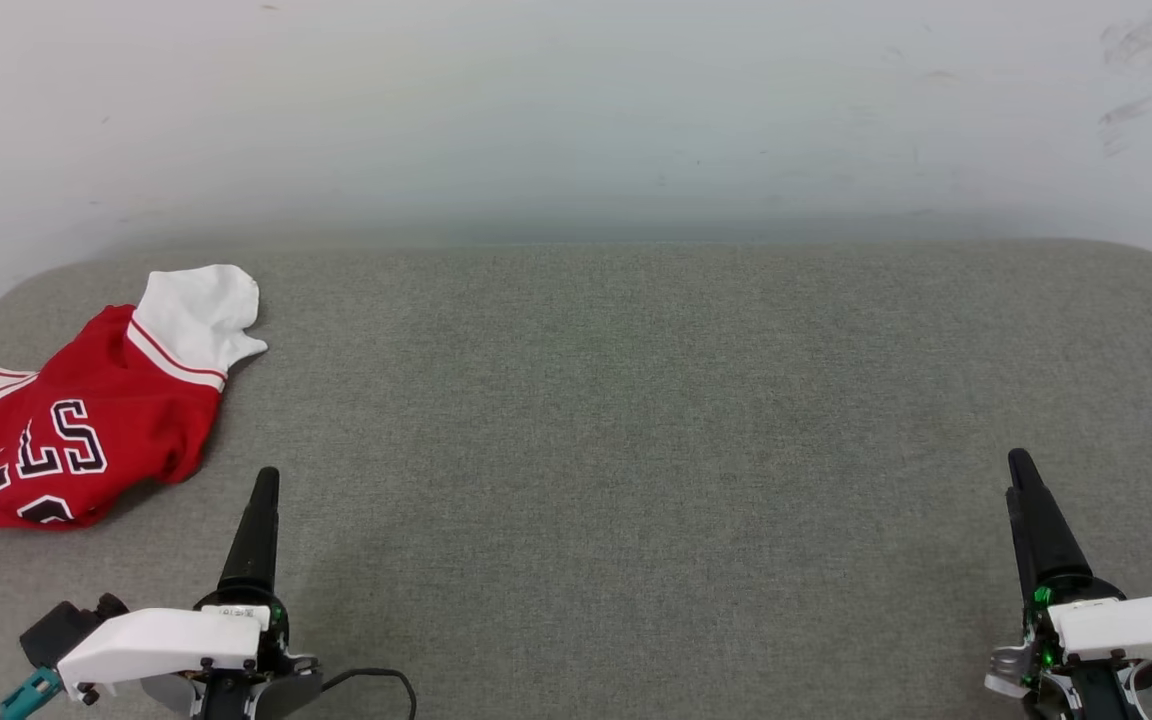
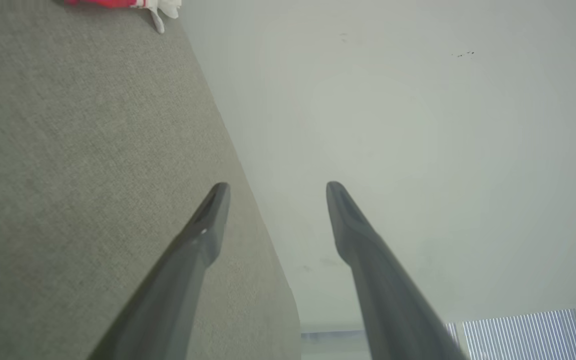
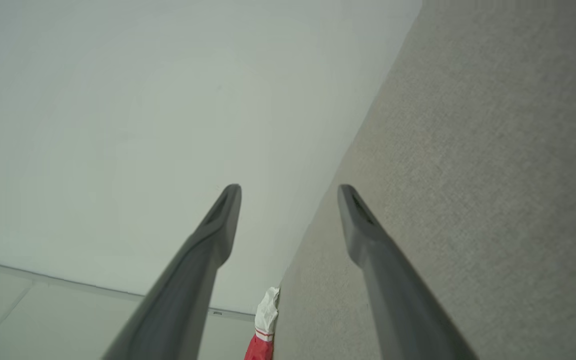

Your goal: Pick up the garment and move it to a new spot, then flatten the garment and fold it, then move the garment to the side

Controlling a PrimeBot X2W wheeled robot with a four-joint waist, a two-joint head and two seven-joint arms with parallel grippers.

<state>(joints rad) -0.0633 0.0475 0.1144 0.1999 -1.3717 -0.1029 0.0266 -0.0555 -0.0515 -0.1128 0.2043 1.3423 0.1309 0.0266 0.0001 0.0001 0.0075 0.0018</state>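
— Two arms and one shirt: what is the biggest thing here?
— A grey fabric-covered surface [image 1: 636, 450] with rounded far corners takes up most of the head view. A pale wall [image 1: 576, 100] rises behind it.
— Where is the garment?
— The garment [image 1: 66, 430] lies crumpled at the far left of the surface, running off that view's left edge. It is red. A white sleeve [image 1: 201, 310] with red-striped trim points toward the wall, and black, white-outlined lettering [image 1: 56, 450] faces up, roughly upright from the robot's side. A sliver of it shows at the top left of the left wrist view, and a scrap of white and red at the bottom of the right wrist view.
— And the pincers?
— The left gripper [image 2: 274, 186] sits at the lower left of the head view, near the shirt's lower hem but apart from it. Its two dark fingers are spread wide with nothing between them. The right gripper [image 3: 288, 189] sits at the lower right, well apart from the shirt, its fingers likewise spread wide and empty.
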